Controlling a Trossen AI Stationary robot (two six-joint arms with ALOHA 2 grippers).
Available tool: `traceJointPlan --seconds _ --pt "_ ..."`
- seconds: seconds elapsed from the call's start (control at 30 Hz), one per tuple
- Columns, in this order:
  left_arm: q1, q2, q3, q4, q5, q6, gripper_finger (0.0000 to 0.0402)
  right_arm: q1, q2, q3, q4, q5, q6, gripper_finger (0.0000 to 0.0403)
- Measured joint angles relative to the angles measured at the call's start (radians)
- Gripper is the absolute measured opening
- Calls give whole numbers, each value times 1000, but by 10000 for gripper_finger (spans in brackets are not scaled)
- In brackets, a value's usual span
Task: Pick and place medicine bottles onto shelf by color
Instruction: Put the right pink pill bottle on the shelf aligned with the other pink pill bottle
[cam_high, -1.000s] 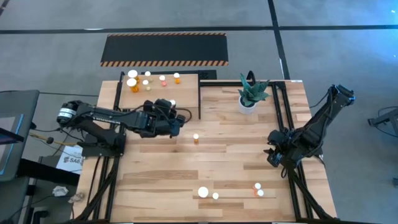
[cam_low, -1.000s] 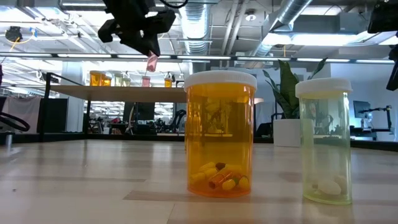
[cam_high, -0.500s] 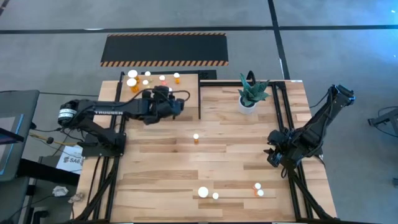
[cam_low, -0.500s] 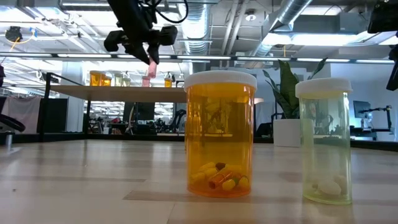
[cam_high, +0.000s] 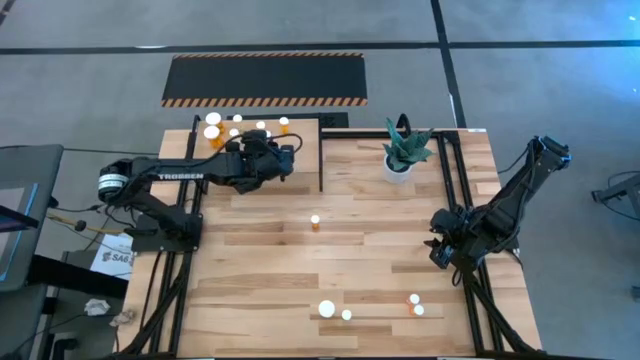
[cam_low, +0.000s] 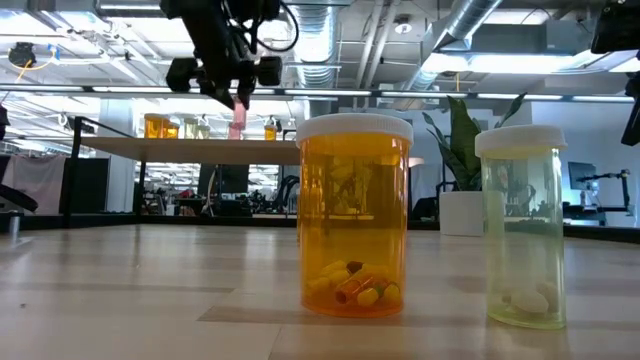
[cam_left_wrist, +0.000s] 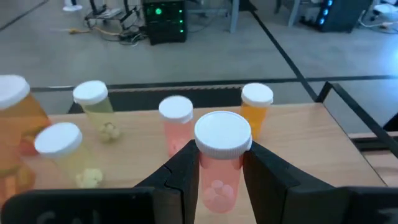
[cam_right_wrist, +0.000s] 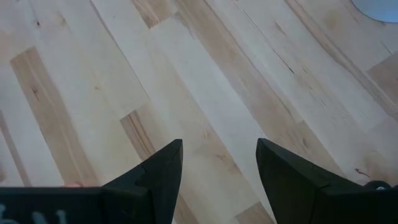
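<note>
Over the shelf (cam_high: 300, 150), table's 11 o'clock | left gripper (cam_left_wrist: 221, 165) clamps pink bottle (cam_left_wrist: 221, 171) | you lower beside its pink twin (cam_left_wrist: 176, 124), upright, then release.

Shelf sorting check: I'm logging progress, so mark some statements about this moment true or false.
1. The left claw grips a pink bottle. True.
2. That bottle already stands on the shelf. False: the low view shows it hanging in the air, above shelf height.
3. The right claw holds a bottle. False: it is open and empty over bare table.
4. Another pink bottle stands on the shelf. True.
5. The plant stands on the shelf. False: it is on the table.
</note>
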Motion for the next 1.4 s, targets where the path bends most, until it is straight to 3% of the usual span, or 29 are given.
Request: traceJointPlan --seconds 0.27,0.5,0.73,1.4 --pt "-1 8 -1 -122 -44 -112 95 0 0 0 0 0 0 226" --pt "-1 8 -5 -133 -47 -115 95 0 0 0 0 0 0 226" --pt "-5 8 -90 -51 -50 -147 95 0 0 0 0 0 0 226" --pt "4 8 -243 313 -172 -1 95 0 0 0 0 0 0 226"
